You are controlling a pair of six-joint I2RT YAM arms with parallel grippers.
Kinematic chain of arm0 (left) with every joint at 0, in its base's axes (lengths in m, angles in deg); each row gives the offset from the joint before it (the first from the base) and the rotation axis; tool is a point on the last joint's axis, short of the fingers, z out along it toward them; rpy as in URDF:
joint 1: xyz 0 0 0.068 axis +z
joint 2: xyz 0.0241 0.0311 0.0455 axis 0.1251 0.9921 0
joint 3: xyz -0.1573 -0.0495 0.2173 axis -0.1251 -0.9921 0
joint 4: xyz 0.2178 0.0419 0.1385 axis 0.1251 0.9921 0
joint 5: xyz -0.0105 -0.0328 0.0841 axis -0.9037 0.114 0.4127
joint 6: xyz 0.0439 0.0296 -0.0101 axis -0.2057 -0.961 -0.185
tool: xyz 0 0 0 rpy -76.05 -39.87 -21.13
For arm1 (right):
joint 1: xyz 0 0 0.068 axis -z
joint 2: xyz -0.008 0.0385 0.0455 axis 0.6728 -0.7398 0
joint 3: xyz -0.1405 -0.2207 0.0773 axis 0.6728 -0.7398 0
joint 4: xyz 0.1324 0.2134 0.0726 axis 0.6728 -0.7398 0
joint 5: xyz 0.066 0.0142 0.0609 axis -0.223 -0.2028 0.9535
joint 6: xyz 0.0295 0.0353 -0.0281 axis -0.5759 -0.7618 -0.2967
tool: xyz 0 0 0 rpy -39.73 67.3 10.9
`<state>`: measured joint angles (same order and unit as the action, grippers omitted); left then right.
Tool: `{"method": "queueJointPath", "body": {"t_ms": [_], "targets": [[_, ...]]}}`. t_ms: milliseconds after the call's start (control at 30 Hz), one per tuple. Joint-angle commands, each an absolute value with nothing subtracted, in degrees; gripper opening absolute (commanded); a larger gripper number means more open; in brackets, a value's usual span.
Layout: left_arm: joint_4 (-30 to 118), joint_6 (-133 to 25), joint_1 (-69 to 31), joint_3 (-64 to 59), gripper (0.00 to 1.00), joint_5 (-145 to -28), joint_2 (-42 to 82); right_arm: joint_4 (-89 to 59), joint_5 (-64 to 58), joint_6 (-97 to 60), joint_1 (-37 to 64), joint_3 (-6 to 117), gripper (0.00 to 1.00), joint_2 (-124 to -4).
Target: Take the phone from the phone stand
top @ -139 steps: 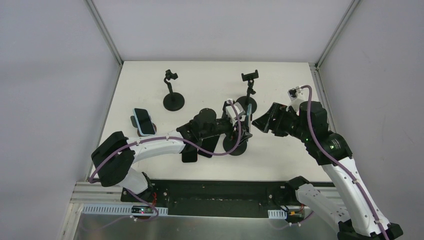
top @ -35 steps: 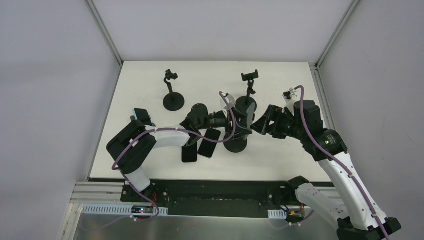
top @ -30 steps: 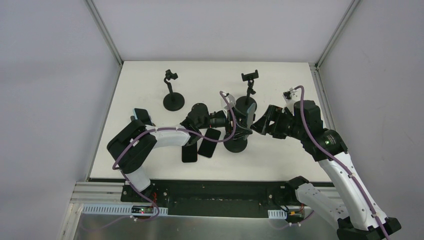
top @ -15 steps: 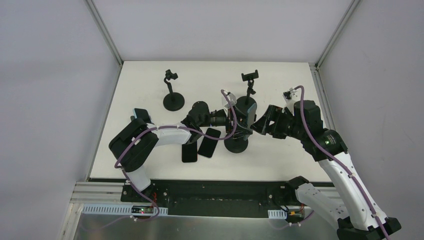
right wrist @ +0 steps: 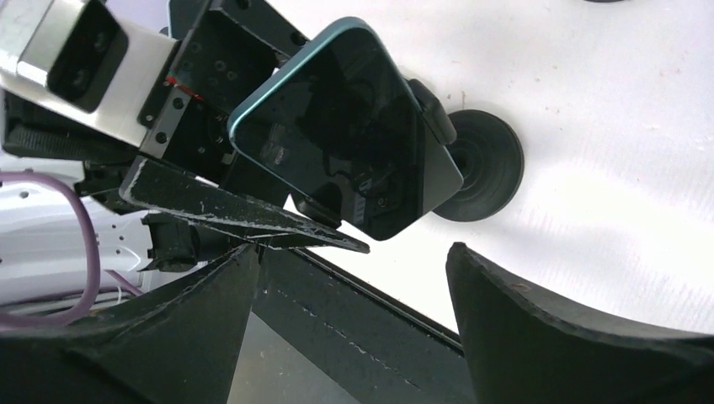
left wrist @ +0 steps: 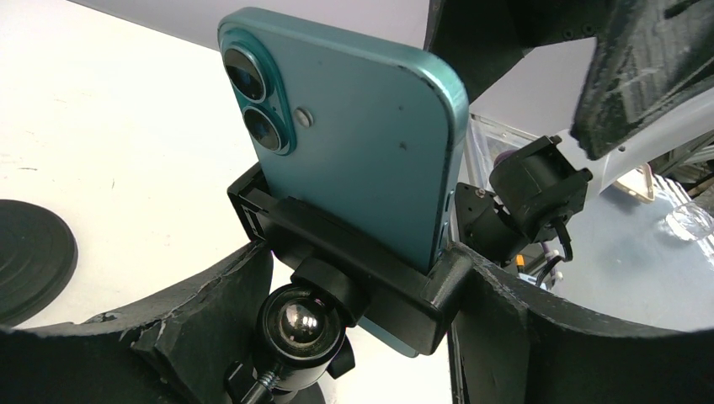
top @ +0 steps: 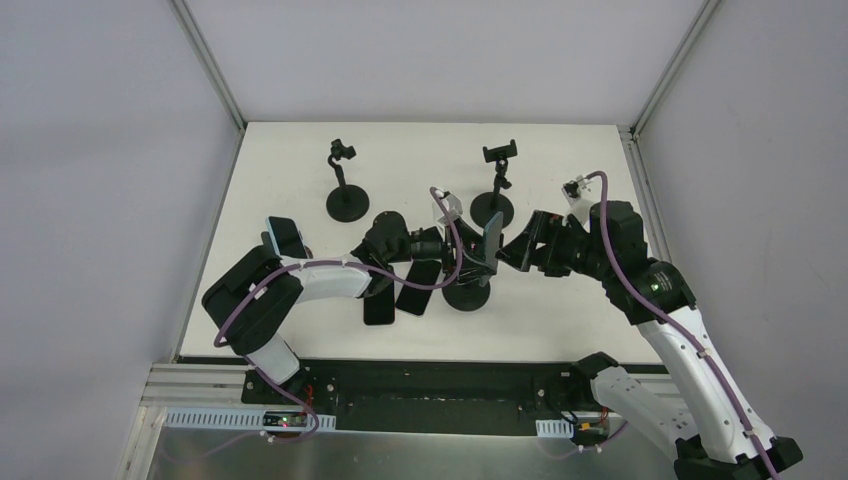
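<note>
The left hand (left wrist: pixel 362 278) is clamped on the black holder of the phone stand (left wrist: pixel 286 223). One finger (left wrist: pixel 194 328) presses on each end of the holder, just above its shiny ball joint. The phone (left wrist: pixel 362 143), teal-backed with two lenses in one corner, stands upright in that holder. Its lower part is hidden behind the holder, so any marking there cannot be seen.

The right hand (right wrist: pixel 355 252) faces the phone's dark screen with its fingers (right wrist: pixel 522 328) spread wide, touching neither the phone nor the stand. The glass shows only murky reflections. The stand's round base (right wrist: pixel 484 168) rests on the table (top: pixel 560 320) around the middle, somewhat nearer the near edge. From above, the left arm covers the stem, and the phone shows only as a thin tilted sliver.

Two dark phones (top: pixel 380 305) lie flat just left of the base, partly under the left arm. A second phone (top: pixel 285 238) sits propped near the left edge, with its support mostly hidden. Two empty stands (top: pixel 347 190) are toward the far edge, well apart from each other.

The table is matt white. Plain grey walls (top: pixel 110 150) close it in, with aluminium frame posts (top: pixel 210 65) at the far corners. Behind the phone, the left wrist view is fairly clear.
</note>
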<state>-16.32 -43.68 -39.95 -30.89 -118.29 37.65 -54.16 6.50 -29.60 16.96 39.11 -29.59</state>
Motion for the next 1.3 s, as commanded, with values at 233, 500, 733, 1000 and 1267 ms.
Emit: {"method": "queueJointPath", "body": {"t_ms": [233, 500, 733, 1000, 1267], "targets": [[-16.54, -43.39, -40.22, -33.01, 0.0, -121.28, 33.92, -35.97, 15.28, -19.75, 16.55, 31.74, 0.87, -24.1], [-14.6, -44.08, -40.98, -33.54, 0.0, -122.43, 32.85, -34.45, 20.39, -7.28, 16.42, 32.73, 0.88, -27.7], [-14.03, -44.61, -42.1, -33.93, 0.0, -122.35, 32.83, -34.35, 22.62, -6.86, 16.36, 34.42, 0.88, -31.75], [-13.82, -44.87, -42.49, -33.6, 0.0, -123.13, 32.88, -31.11, 21.75, -7.47, 16.41, 33.72, 0.88, -33.51], [-13.76, -45.07, -42.5, -33.99, 0.0, -123.83, 32.42, -30.16, 21.79, -6.02, 16.38, 33.18, 0.87, -34.98]]}}
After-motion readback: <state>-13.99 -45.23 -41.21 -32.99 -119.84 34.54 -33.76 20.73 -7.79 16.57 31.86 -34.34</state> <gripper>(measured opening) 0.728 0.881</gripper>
